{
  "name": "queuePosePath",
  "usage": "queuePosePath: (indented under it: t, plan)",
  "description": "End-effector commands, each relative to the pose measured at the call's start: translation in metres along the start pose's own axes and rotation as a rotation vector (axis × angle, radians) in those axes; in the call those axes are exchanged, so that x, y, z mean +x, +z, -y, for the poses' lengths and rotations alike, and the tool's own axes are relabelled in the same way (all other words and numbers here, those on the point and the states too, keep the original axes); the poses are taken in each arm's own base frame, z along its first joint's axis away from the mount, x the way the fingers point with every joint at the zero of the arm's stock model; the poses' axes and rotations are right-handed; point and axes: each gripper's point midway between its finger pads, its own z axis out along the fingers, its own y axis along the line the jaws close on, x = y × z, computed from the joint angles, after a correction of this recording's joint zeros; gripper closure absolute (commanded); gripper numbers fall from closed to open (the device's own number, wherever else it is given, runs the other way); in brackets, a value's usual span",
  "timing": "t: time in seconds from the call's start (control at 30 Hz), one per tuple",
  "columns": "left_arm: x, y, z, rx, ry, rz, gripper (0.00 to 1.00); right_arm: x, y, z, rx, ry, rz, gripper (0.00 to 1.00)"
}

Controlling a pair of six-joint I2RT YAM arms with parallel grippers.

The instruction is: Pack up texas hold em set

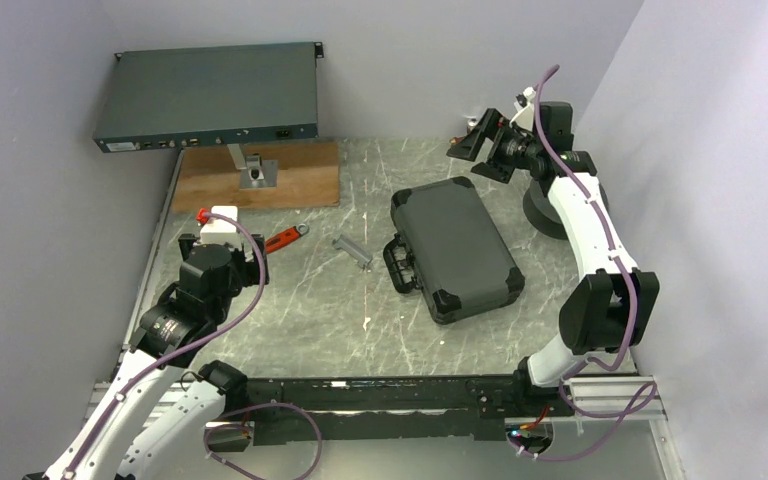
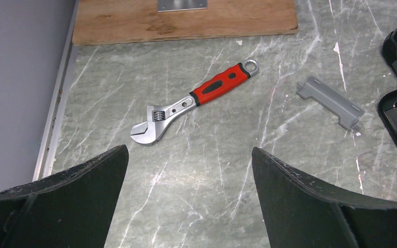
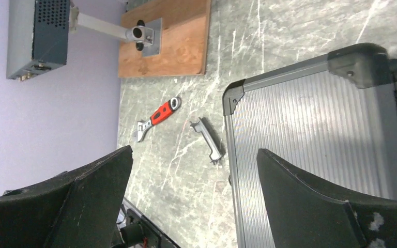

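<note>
Top external: case (image 1: 455,247) shut; left gripper (image 2: 190,170), right gripper (image 3: 194,170) spread wide, empty. I likely must next move right gripper to the shut case.

Bare counter (image 1: 300,330) runs from the arm bases up to the closed case (image 1: 455,250); left of it a red-handled wrench (image 1: 282,240) and grey bracket (image 1: 352,251) lie apart, passable between; the wooden board (image 1: 260,178) fills the back-left.

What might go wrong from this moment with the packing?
The case looks shut, yet a grey piece lies loose beside it; if it belongs inside, it may be left out. The wrench lies just ahead of the open left gripper and might be grabbed by mistake.
</note>
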Motion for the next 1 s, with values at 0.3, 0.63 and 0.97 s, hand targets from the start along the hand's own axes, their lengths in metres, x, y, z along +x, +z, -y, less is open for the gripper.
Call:
queuePosePath:
  t: [0.3,0.63,0.97]
  plan:
    - [-0.007,0.001,-0.001,-0.012,-0.003,0.018,0.04,0.025,0.019,-0.009,0.021,-0.051,-0.014,0.27]
    - [-0.007,0.002,0.001,-0.004,-0.003,0.017,0.04,0.087,0.034,0.008,0.100,-0.103,-0.123,0.40]
    - [-0.006,0.003,0.004,0.014,0.002,0.011,0.04,0.123,0.034,0.031,0.162,-0.137,-0.192,0.51]
